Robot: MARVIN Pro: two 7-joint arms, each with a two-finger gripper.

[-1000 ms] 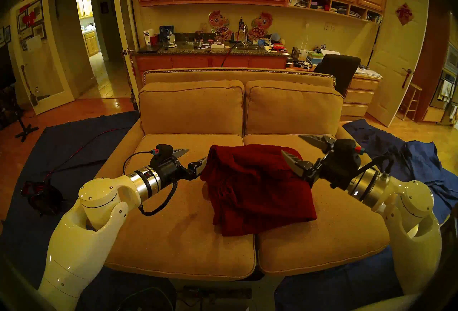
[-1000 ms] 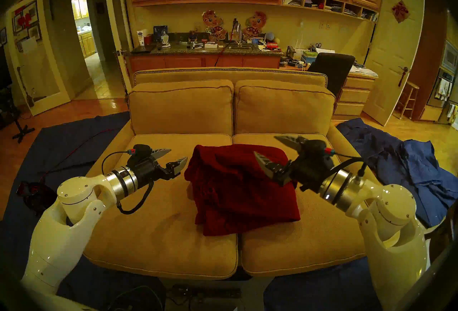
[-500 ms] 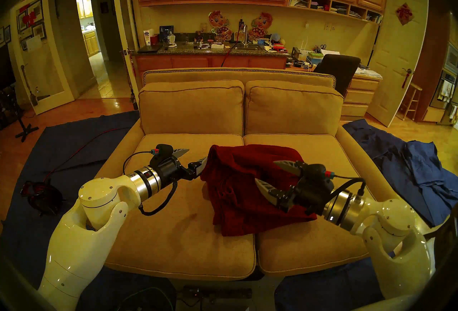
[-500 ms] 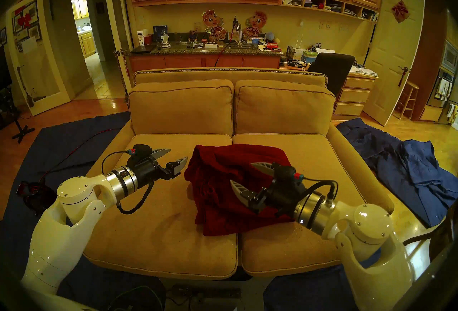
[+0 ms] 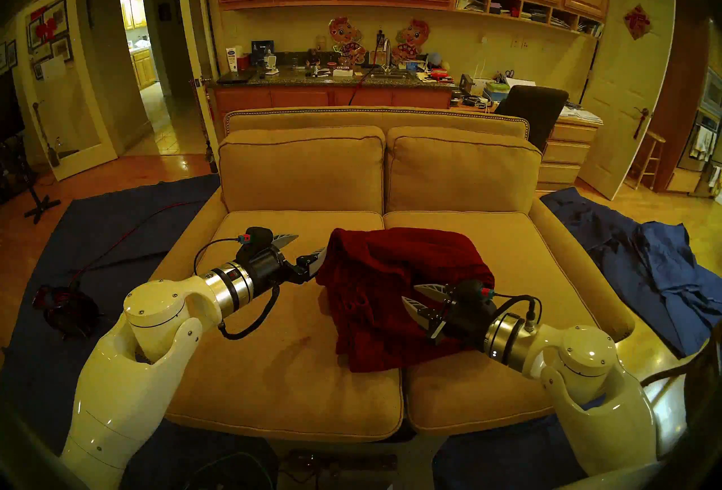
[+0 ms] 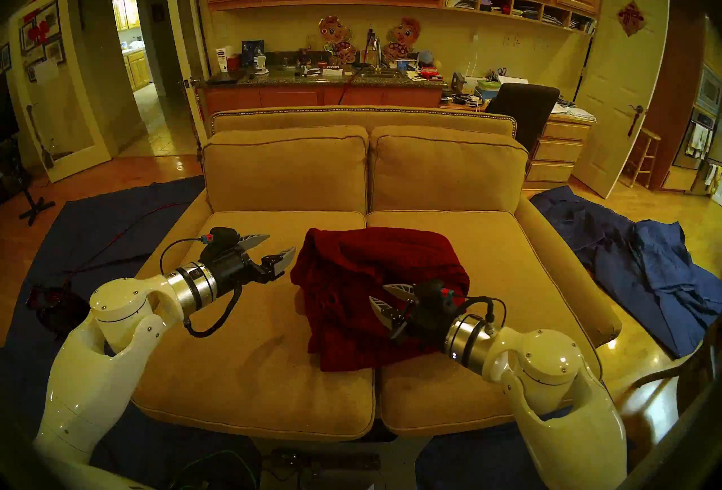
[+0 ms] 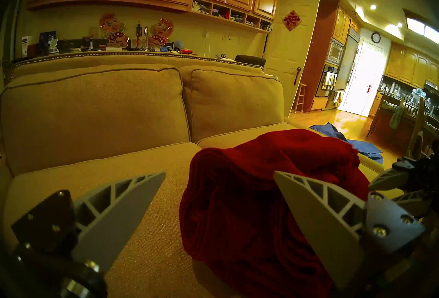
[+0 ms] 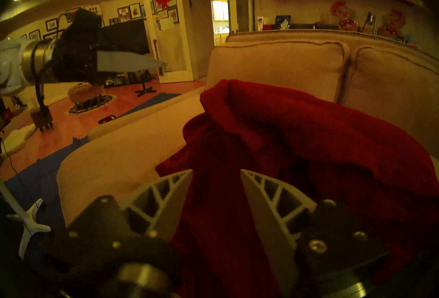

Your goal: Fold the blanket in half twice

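Lowered onto the blanket (image 5: 394,294) at its 4 o'clock, the right gripper (image 5: 415,299) is narrowing, fingers apart; one layered edge should be pinched.

Plush matt maroon blanket (image 5: 394,294) on coarse-woven tan cloth sofa (image 5: 304,173).

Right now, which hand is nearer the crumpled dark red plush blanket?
Right. The right hand is over the crumpled dark red plush blanket, fingers straddling a fold. The left hand sits open beside its left edge.
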